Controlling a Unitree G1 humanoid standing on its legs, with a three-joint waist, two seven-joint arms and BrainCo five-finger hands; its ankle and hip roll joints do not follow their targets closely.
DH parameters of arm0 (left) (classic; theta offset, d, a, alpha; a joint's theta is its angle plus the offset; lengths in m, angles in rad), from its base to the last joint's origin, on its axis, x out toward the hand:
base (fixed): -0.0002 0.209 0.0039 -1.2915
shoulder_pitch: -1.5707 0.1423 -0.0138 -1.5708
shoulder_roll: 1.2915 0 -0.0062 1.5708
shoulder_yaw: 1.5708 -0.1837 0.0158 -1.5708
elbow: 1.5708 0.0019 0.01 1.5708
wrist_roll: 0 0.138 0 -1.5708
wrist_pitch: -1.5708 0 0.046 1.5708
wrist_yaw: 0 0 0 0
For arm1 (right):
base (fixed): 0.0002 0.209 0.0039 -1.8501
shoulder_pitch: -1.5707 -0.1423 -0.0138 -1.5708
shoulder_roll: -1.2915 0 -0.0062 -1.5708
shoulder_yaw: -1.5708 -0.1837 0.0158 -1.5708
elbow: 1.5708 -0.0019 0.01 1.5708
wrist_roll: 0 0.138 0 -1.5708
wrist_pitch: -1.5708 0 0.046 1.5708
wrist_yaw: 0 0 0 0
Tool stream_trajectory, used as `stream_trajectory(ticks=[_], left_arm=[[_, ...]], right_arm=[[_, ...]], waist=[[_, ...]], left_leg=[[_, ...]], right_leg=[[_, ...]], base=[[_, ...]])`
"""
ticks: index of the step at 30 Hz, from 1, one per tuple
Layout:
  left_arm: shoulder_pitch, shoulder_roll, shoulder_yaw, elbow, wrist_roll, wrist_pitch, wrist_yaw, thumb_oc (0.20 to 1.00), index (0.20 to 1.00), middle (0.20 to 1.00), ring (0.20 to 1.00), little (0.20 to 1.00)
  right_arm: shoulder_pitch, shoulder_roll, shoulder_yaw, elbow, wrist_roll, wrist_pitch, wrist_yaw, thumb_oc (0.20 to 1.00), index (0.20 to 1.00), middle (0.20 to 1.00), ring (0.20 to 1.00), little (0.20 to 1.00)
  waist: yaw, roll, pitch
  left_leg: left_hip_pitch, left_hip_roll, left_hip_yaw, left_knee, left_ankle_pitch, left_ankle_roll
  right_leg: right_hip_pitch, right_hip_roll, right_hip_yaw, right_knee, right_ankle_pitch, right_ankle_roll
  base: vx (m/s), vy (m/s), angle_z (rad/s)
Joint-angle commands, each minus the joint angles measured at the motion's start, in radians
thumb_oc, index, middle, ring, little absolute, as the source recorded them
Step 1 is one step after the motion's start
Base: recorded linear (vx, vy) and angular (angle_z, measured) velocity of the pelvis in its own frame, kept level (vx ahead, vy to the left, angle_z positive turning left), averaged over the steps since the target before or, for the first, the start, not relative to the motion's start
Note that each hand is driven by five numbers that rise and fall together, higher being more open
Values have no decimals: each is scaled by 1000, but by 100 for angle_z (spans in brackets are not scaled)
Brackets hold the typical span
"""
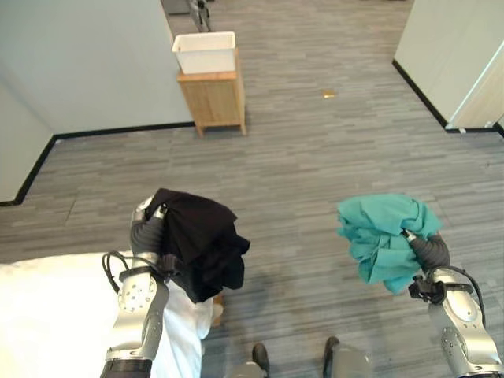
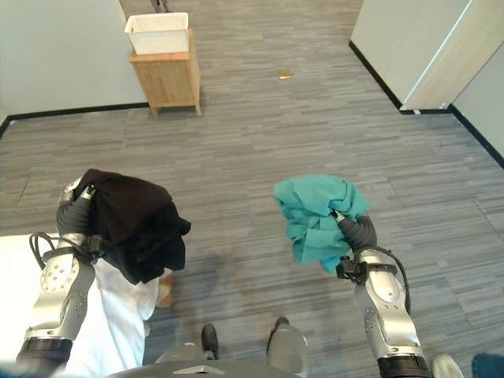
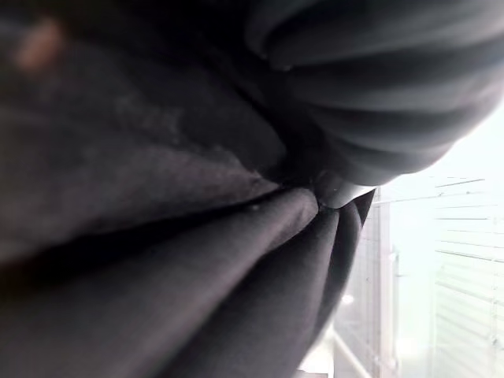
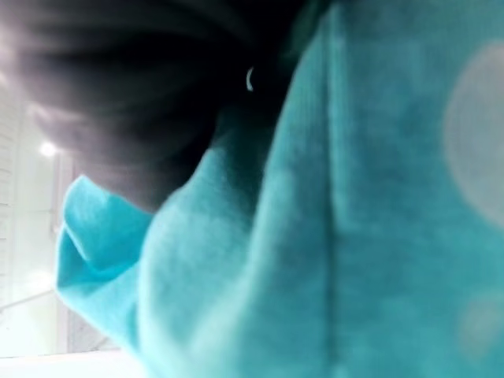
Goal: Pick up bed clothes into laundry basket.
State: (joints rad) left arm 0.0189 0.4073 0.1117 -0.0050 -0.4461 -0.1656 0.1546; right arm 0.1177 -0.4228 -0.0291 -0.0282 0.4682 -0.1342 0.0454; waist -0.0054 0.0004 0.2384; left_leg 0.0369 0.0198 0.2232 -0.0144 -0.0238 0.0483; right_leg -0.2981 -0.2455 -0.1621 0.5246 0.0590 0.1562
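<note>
Grey plank floor (image 1: 315, 150) is seen ahead of both hands, with a white basket (image 1: 205, 51) on a wooden stand (image 1: 213, 98). The left hand (image 1: 150, 214) is buried under black cloth (image 1: 201, 244) and the right hand (image 1: 413, 240) under teal cloth (image 1: 382, 232); each grips its cloth.

You find no readable text, label, number or sign here. The white plastic laundry basket (image 1: 205, 51) on the small wooden cabinet (image 1: 213, 100) carries no lettering you can make out, and the black bundled garment (image 1: 201, 242) and teal crumpled cloth (image 1: 386, 236) show no tags or print either.
</note>
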Motion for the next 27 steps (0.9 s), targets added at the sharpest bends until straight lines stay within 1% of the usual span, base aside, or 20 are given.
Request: stream_trajectory(ticks=[1,2,3,4,5,7,8,9,10,11,12,13,14,15,17,18,20,21,24,27], left_arm=[[-64,84,41,-69,38,-84,2,200,200,200,200,200],[-70,78,37,-63,27,-85,-2,200,200,200,200,200],[-70,78,36,-62,26,-86,-2,200,200,200,200,200],[-73,75,31,-54,23,-86,-4,200,200,200,200,200],[-82,73,25,-43,28,-86,-10,200,200,200,200,200],[-79,69,15,-40,31,-85,-25,200,200,200,200,200],[-78,66,10,-39,36,-85,-29,200,200,200,200,200],[-66,55,11,-47,31,-85,-41,200,200,200,200,200],[-36,36,21,-53,7,-83,-51,200,200,200,200,200],[-35,36,22,-54,7,-82,-51,200,200,200,200,200],[-24,26,28,-55,-18,-77,-47,200,200,200,200,200],[-18,20,36,-62,-39,-70,-49,200,200,200,200,200],[-9,22,40,-70,-51,-68,-58,200,200,200,200,200],[-13,32,31,-82,-46,-62,-54,200,200,200,200,200],[-25,31,26,-77,-43,-61,-50,200,200,200,200,200],[-38,28,11,-68,-49,-65,-57,200,200,200,200,200],[-55,23,-21,-37,-59,-68,-68,200,200,200,200,200],[-56,23,-23,-35,-59,-69,-68,200,200,200,200,200],[-41,5,-44,-20,-49,-71,-75,200,200,200,200,200],[-29,3,-47,-31,-41,-68,-84,200,200,200,200,200]], right_arm=[[-57,5,-33,-64,6,-60,14,200,200,200,200,200],[-37,6,-48,-64,20,-66,8,200,200,200,200,200],[-36,6,-49,-64,20,-66,9,200,200,200,200,200],[-27,7,-56,-59,24,-70,7,200,200,200,200,200],[-13,6,-68,-57,28,-72,8,200,200,200,200,200],[5,6,-80,-60,26,-69,14,200,200,200,200,200],[6,-3,-83,-55,21,-68,16,200,200,200,200,200],[-5,-15,-79,-56,20,-69,24,200,200,200,200,200],[-24,-21,-64,-47,42,-74,20,200,200,200,200,200],[-25,-21,-63,-45,43,-75,20,200,200,200,200,200],[-46,-29,-49,-46,63,-77,17,200,200,200,200,200],[-56,-32,-42,-53,83,-81,13,200,200,200,200,200],[-56,-39,-38,-51,99,-83,13,200,200,200,200,200],[-70,-66,-36,-28,89,-81,-13,200,200,200,200,200],[-75,-66,-31,-22,89,-76,-25,200,200,200,200,200],[-83,-68,-30,-25,105,-77,-17,200,200,200,200,200],[-69,-72,-32,-36,115,-72,3,200,200,200,200,200],[-67,-72,-34,-37,115,-71,3,200,200,200,200,200],[-78,-59,5,-21,87,-61,28,200,200,200,200,200],[-80,-43,12,-26,74,-49,42,200,200,200,200,200]], waist=[[-34,-19,14],[-59,-28,8],[-61,-22,9],[-72,-25,8],[-99,-33,3],[-115,-26,-11],[-119,-26,-19],[-111,-19,-34],[-98,-6,-47],[-105,-10,-51],[-92,-25,-48],[-82,-40,-38],[-54,-59,-14],[-18,-75,20],[-2,-68,30],[14,-71,36],[46,-65,26],[47,-72,23],[102,-52,-10],[105,-72,-23]], left_leg=[[110,26,-70,34,-86,-18],[152,27,-89,16,-110,-40],[156,35,-92,14,-111,-42],[180,43,-102,7,-117,-55],[237,59,-117,-5,-125,-82],[277,84,-142,-4,-139,-101],[293,94,-157,16,-142,-110],[278,123,-177,115,-84,-144],[216,179,-181,329,90,-173],[205,176,-189,334,94,-175],[130,201,-186,545,195,-179],[58,228,-160,706,247,-179],[-15,219,-159,830,231,-160],[-127,243,-123,907,194,-151],[-161,257,-105,919,188,-157],[-236,250,-73,867,161,-160],[-324,189,-83,662,143,-157],[-320,180,-76,645,155,-153],[-340,27,-177,309,141,-106],[-327,11,-164,339,114,-99]], right_leg=[[-19,18,21,-69,18,18],[-35,37,29,-212,5,18],[-22,43,21,-227,8,18],[-25,59,20,-315,18,21],[-71,82,20,-457,62,36],[-69,95,0,-514,92,44],[-66,95,-3,-488,97,41],[-31,103,-23,-461,102,18],[33,157,-34,-440,56,-37],[30,152,-39,-443,61,-39],[82,170,-50,-444,29,-85],[129,186,-65,-452,1,-124],[186,199,-55,-468,-25,-151],[266,219,-64,-493,-67,-168],[296,229,-60,-504,-77,-172],[326,226,-61,-516,-91,-167],[392,224,-27,-536,-124,-150],[387,215,-27,-535,-121,-149],[484,241,37,-524,-191,-134],[515,220,52,-503,-217,-130]], base=[[485,-116,10],[379,-103,19],[414,-135,29],[510,-172,34],[509,-171,34],[594,-214,60],[795,-352,103],[818,-466,86],[625,-395,69],[498,-439,22],[324,-429,-6],[485,-586,-18],[595,-627,-19],[428,-403,-19],[334,-178,-33],[428,-85,-51],[535,7,-22],[509,82,18],[570,85,-23],[403,36,-77]])
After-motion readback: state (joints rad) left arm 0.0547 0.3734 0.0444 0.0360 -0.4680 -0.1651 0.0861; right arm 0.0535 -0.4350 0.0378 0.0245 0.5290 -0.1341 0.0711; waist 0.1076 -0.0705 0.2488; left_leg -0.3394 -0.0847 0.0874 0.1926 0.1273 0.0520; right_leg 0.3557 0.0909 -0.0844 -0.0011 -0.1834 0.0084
